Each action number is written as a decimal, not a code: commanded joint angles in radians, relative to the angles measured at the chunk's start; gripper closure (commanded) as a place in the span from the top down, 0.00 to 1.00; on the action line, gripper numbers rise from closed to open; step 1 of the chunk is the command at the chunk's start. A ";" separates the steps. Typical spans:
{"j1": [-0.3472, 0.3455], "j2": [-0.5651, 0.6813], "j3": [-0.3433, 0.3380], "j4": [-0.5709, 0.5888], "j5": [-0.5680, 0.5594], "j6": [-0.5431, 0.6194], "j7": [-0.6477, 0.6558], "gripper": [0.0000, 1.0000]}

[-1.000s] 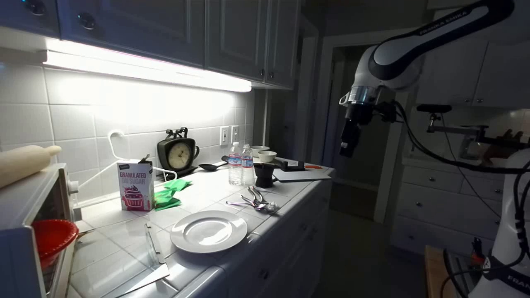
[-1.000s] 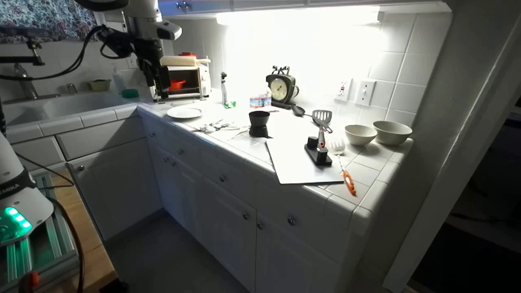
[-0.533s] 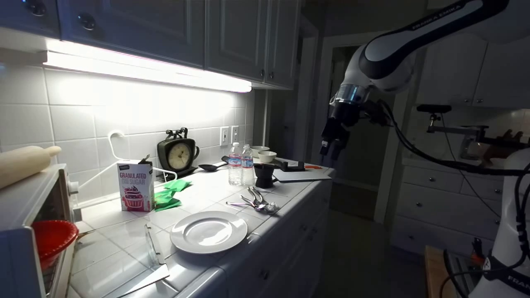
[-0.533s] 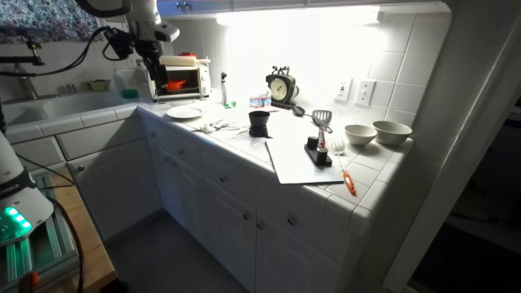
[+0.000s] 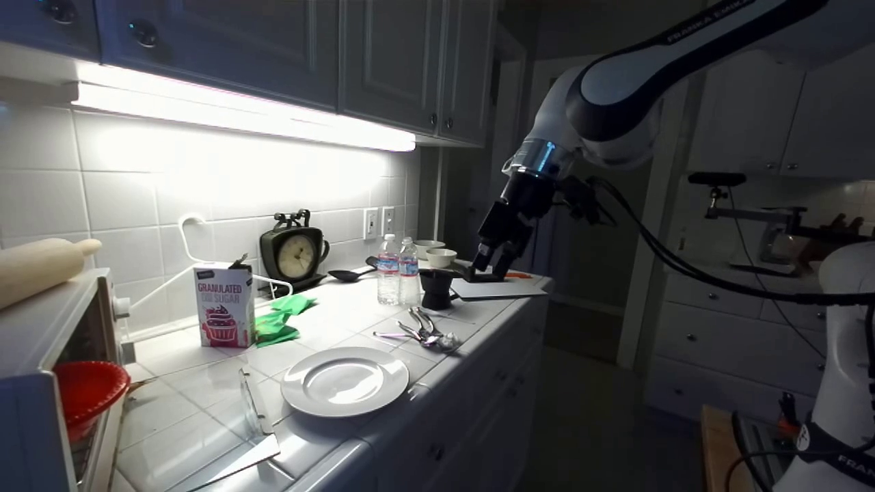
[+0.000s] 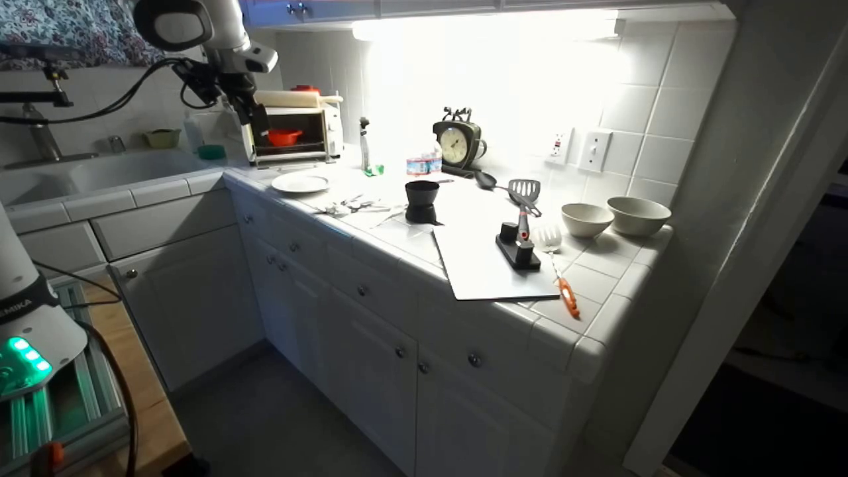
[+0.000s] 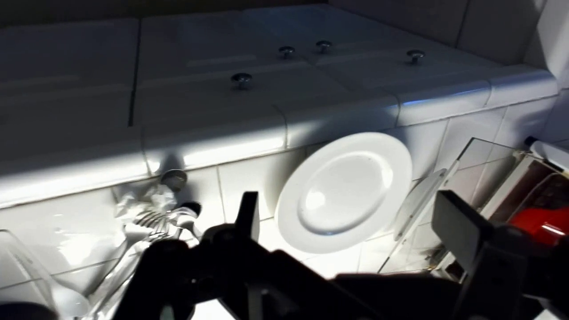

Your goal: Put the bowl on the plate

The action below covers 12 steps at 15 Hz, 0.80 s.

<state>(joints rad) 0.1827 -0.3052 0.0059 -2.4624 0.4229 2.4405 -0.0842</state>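
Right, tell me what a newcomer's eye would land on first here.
Probably the glaring light strip under the wall cabinets, which bleaches the tiled wall in both exterior views. Next, likely the bright red bowl in the open toaster oven. Then the white plate on the counter, which the wrist view shows framed by the open gripper.

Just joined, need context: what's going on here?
A Franka arm holds its gripper open in mid-air with nothing in it. The red bowl sits in the open toaster oven; the white plate lies on the counter. The job, bowl onto plate, is not yet done.
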 commanded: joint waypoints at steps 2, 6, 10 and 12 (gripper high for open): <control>0.075 0.100 0.003 0.091 0.176 0.014 -0.127 1.00; 0.053 0.091 0.034 0.081 0.172 0.003 -0.132 1.00; 0.046 0.091 0.037 0.081 0.171 0.003 -0.132 1.00; 0.046 0.091 0.037 0.081 0.171 0.003 -0.132 1.00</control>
<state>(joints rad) 0.2479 -0.2141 0.0240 -2.3829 0.5902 2.4471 -0.2141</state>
